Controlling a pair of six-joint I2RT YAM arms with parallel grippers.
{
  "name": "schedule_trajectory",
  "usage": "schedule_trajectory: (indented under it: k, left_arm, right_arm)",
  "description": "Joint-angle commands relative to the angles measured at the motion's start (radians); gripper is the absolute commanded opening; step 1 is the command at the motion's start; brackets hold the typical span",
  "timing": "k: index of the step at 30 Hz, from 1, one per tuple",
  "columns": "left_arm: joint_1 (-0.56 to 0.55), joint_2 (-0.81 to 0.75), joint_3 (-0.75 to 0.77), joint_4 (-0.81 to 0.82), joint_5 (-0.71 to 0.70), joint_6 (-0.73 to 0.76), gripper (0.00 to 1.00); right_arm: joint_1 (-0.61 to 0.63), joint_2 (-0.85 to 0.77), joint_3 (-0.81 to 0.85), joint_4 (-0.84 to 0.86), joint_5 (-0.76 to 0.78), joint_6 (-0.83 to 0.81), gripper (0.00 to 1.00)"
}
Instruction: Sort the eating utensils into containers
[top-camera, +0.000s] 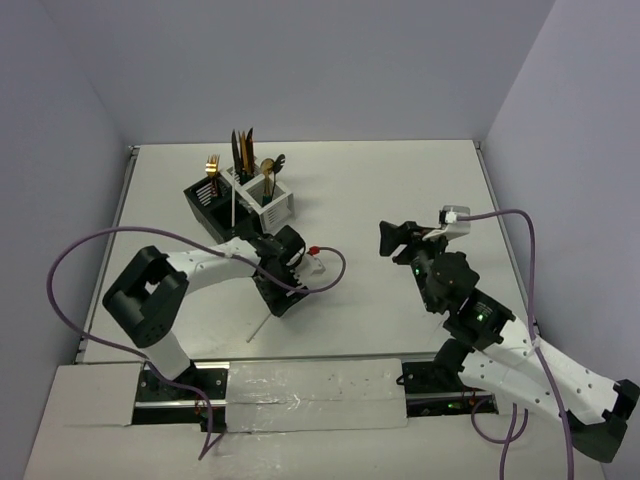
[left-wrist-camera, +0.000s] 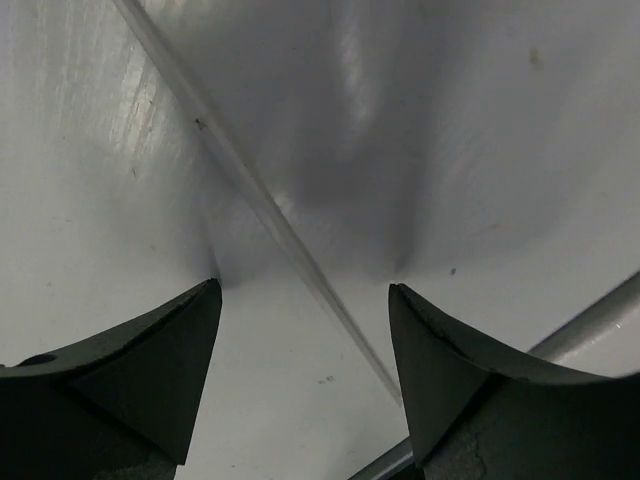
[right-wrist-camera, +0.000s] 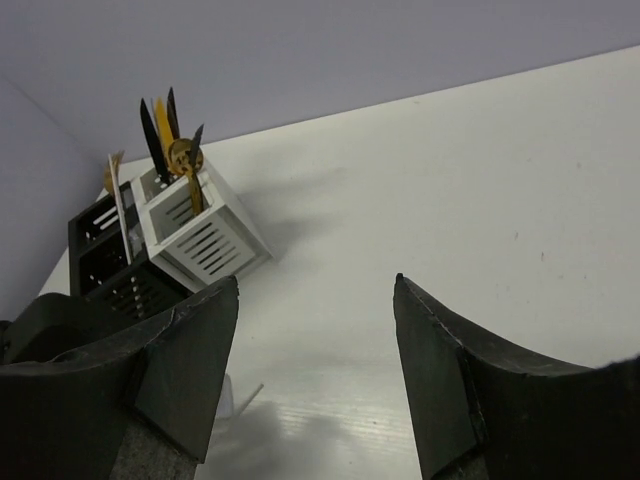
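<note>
A pale chopstick (left-wrist-camera: 262, 200) lies flat on the surface (top-camera: 400, 190), running diagonally between the spread, empty fingers of my left end effector (left-wrist-camera: 305, 288). Beyond it, the other utensils (top-camera: 244, 152) stand in the joined black caddy (top-camera: 205, 205) and white caddy (top-camera: 278, 205). My right end effector (right-wrist-camera: 315, 282) hangs released and empty, the caddies far to its left, the left arm (top-camera: 205, 265) partly before them.

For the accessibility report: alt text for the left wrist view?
A thin pale chopstick lies diagonally on the white tabletop, running between the two dark fingers of the open left end effector. A blurred grey strand crosses the lower right corner.
</note>
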Motion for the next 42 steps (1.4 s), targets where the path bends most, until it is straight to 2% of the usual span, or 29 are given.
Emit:
schedule_trajectory:
  k: [1, 3, 7, 9, 10, 12, 13, 20, 27, 35, 39, 40, 42]
  left_arm:
    - [-0.001, 0.052, 0.032, 0.057, -0.069, -0.031, 0.77]
    - [0.001, 0.069, 0.021, 0.068, -0.045, -0.031, 0.72]
    - [-0.001, 0.126, -0.022, 0.101, -0.083, -0.009, 0.63]
    - [-0.001, 0.156, -0.034, 0.108, -0.085, -0.002, 0.49]
    - [-0.001, 0.164, -0.035, 0.109, -0.073, 0.001, 0.33]
    - [-0.001, 0.17, -0.037, 0.112, -0.056, 0.012, 0.16]
    - [0.001, 0.169, -0.036, 0.118, -0.033, 0.015, 0.0]
    - [0.022, 0.12, -0.04, 0.205, 0.01, -0.005, 0.0]
    - [0.1, -0.137, -0.095, 0.38, 0.039, -0.055, 0.0]
    - [0.226, -0.363, 0.053, 0.373, 0.145, -0.1, 0.0]
    - [0.309, -0.501, 0.092, 0.503, 0.083, -0.138, 0.0]
    - [0.327, -0.505, 0.11, 0.531, 0.011, -0.149, 0.0]
    - [0.399, -0.498, 0.118, 0.62, -0.031, -0.16, 0.0]
  right_arm:
    - [-0.005, -0.039, 0.012, -0.069, 0.034, 0.039, 0.7]
    - [-0.005, -0.051, 0.009, -0.099, 0.056, 0.044, 0.7]
    - [-0.005, -0.1, -0.005, -0.127, 0.113, 0.055, 0.7]
    - [-0.005, -0.122, -0.013, -0.126, 0.122, 0.052, 0.7]
    - [-0.005, -0.128, -0.014, -0.127, 0.126, 0.05, 0.7]
    - [-0.005, -0.136, -0.015, -0.126, 0.139, 0.038, 0.7]
    - [-0.005, -0.137, -0.013, -0.126, 0.145, 0.032, 0.7]
    - [-0.005, -0.137, 0.012, -0.136, 0.172, 0.009, 0.7]
    - [-0.005, -0.146, 0.019, -0.14, 0.188, 0.004, 0.7]
    - [-0.005, -0.116, 0.058, -0.138, 0.183, -0.004, 0.7]
    - [-0.005, -0.094, 0.07, -0.118, 0.156, -0.007, 0.69]
    - [-0.005, -0.088, 0.077, -0.115, 0.149, -0.01, 0.69]
    - [-0.005, -0.073, 0.088, -0.115, 0.133, -0.01, 0.69]
